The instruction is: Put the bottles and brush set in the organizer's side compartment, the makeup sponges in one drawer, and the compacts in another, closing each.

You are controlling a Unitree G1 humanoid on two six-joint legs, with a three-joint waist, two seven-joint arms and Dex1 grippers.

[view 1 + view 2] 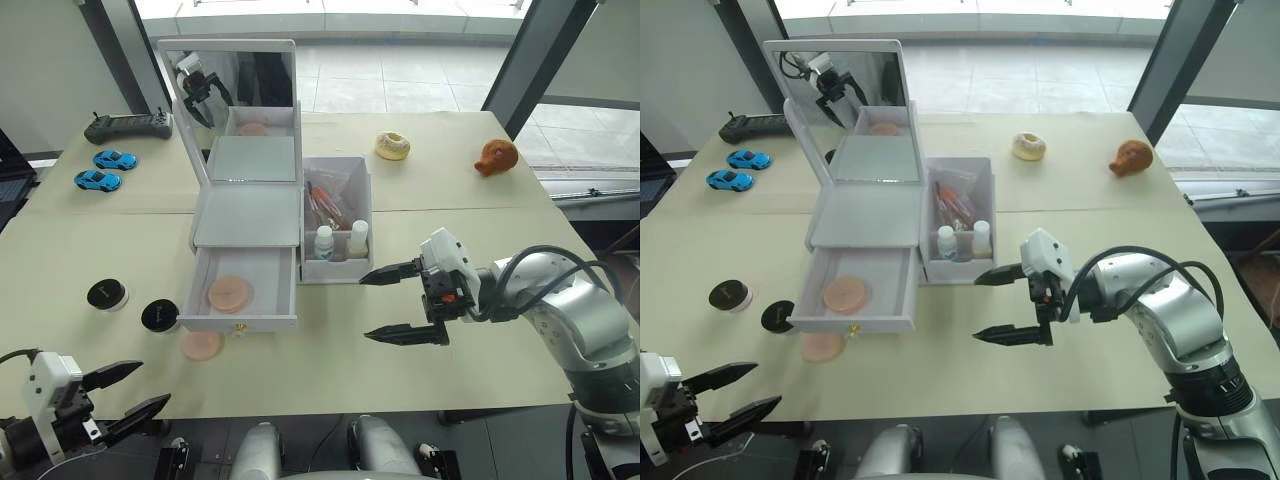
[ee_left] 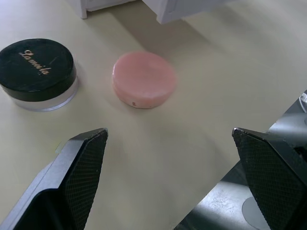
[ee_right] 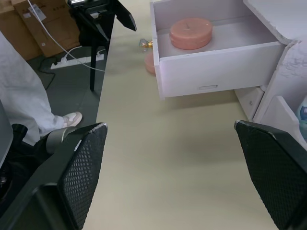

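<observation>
You face a pale yellow-beige table (image 1: 480,230). Beyond its far edge lies a light grey tiled floor (image 1: 400,75), brightly lit by daylight. Dark slanted window frames (image 1: 535,55) rise at both sides. In the right wrist view, cardboard boxes (image 3: 33,28) stand beside the table, and a white power strip (image 3: 76,61) lies on the grey floor there.

1 sponge (image 1: 230,293) in drawer (image 1: 240,322), 1 before (image 1: 201,345)

Right gripper (image 3: 172,177) fingers spread wide over the beige table (image 3: 192,158), open white drawer (image 3: 216,67) holding a pink makeup sponge (image 3: 191,32), second sponge (image 3: 149,62) just outside, person's white trouser leg (image 3: 24,96) beside.
</observation>
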